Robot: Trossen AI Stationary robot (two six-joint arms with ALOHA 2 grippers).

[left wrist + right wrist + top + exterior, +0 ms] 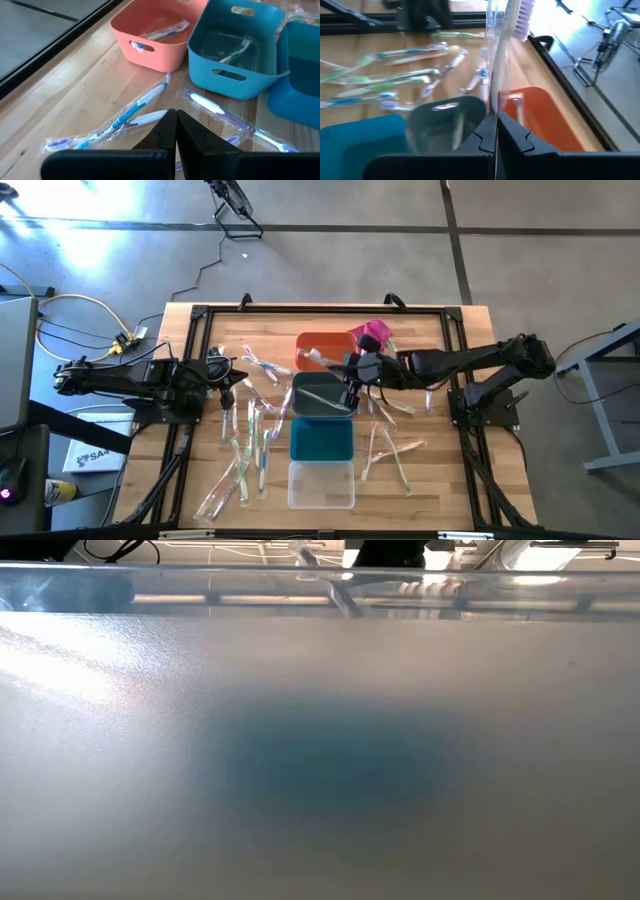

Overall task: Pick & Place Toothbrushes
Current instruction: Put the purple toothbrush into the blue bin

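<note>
Many wrapped toothbrushes (pixel 250 435) lie flat on the wooden table, left and right of a column of bins. My right gripper (pixel 350 388) hovers over the border of the orange bin (pixel 320 348) and the grey bin (pixel 322 398), shut on a wrapped white toothbrush with purple bristles (pixel 498 70). One toothbrush (pixel 162 32) lies in the orange bin and a green one (pixel 235 52) in the grey bin. My left gripper (pixel 176 122) is shut and empty, above the toothbrushes at the table's left. My right gripper pinches the wrapped toothbrush by its handle (pixel 495 107) between its two fingers, coming slanting down from the table's right side. The brush runs on past the fingertips along their line, bristle end (pixel 525 15) farthest from them. It is lifted clear above the bins.
A teal bin (pixel 322 438) and a clear bin (pixel 322 485) follow toward the near edge. A magenta cloth lump (pixel 370 335) sits beside the orange bin. A black frame (pixel 200 315) borders the table. The low view is blocked by a blurred surface.
</note>
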